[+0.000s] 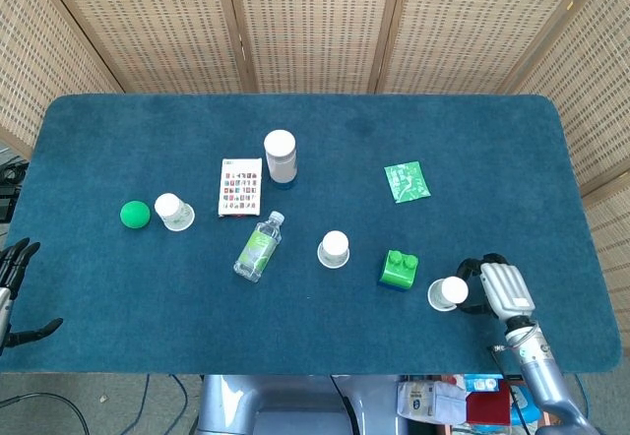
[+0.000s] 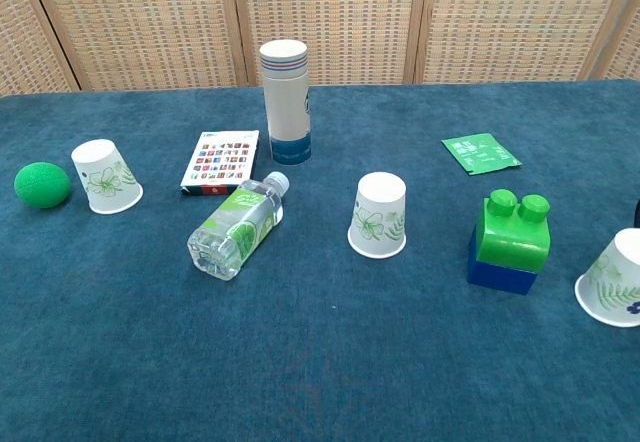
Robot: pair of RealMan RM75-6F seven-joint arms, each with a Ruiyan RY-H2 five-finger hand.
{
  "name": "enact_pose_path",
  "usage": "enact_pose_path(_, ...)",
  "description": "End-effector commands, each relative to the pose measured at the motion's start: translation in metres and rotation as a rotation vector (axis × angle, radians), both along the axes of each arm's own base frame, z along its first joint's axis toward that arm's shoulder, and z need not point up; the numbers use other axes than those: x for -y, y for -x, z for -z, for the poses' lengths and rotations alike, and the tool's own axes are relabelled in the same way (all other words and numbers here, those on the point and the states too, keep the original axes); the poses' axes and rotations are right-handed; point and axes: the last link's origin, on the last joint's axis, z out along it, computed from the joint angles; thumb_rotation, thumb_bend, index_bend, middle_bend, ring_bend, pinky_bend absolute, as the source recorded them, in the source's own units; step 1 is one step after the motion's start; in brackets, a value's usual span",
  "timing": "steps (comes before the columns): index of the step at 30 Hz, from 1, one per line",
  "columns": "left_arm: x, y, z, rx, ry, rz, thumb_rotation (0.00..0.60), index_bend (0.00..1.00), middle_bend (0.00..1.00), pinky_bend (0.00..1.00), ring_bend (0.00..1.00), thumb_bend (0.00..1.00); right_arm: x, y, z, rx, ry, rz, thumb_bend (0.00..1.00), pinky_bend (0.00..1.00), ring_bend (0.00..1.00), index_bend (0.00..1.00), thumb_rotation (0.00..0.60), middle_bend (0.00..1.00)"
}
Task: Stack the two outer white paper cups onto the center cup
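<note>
Three white paper cups stand upside down on the blue table. The left cup [image 1: 174, 212] [image 2: 105, 176] is beside a green ball, and the center cup [image 1: 334, 249] [image 2: 379, 216] stands alone. The right cup [image 1: 449, 293] [image 2: 615, 279] is near the front right edge. My right hand [image 1: 497, 287] is against that cup's right side with its dark fingers [image 1: 474, 264] curled around it. In the chest view only a dark sliver of this hand shows at the right border. My left hand [image 1: 15, 292] hovers over the table's left end, fingers apart and holding nothing.
A green ball [image 1: 135, 215], a lying water bottle [image 1: 258, 247], a card box [image 1: 241, 186] and a tall tumbler [image 1: 281, 155] are at left centre. A green block [image 1: 399, 269] stands between the center and right cups. A green packet [image 1: 407, 181] lies further back.
</note>
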Motion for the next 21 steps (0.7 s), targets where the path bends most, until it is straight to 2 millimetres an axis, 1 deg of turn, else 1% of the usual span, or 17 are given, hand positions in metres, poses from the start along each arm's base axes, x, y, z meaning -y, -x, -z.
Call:
enact_pose_path(1,0.0,0.0,0.0,0.0,0.001,0.0,0.6,0.0,0.0,0.0,0.0,0.09,-0.001,0.0,-0.002,0.002,0.004,-0.001,0.37,0.26,0.45,0.56,0.6,0.59)
enact_pose_path(10,0.0,0.0,0.0,0.0,0.004,0.001,0.6,0.0,0.0,0.0,0.0,0.09,-0.002,-0.001,-0.008,0.033,0.017,0.001,0.39,0.26,0.45,0.57,0.6,0.59)
enact_pose_path(15,0.0,0.0,0.001,0.001,0.01,-0.001,0.6,0.0,0.0,0.0,0.0,0.09,-0.003,-0.006,-0.018,0.043,0.039,-0.018,0.39,0.26,0.45,0.57,0.6,0.59)
enact_pose_path(18,-0.001,0.0,0.001,0.0,0.011,-0.004,0.6,0.0,0.0,0.0,0.0,0.09,0.0,-0.015,-0.029,0.053,0.066,-0.051,0.4,0.26,0.45,0.57,0.6,0.59)
enact_pose_path(21,-0.002,0.0,0.002,-0.001,0.014,-0.006,0.6,0.0,0.0,0.0,0.0,0.09,0.006,-0.033,-0.044,0.068,0.099,-0.096,0.42,0.26,0.45,0.57,0.6,0.59)
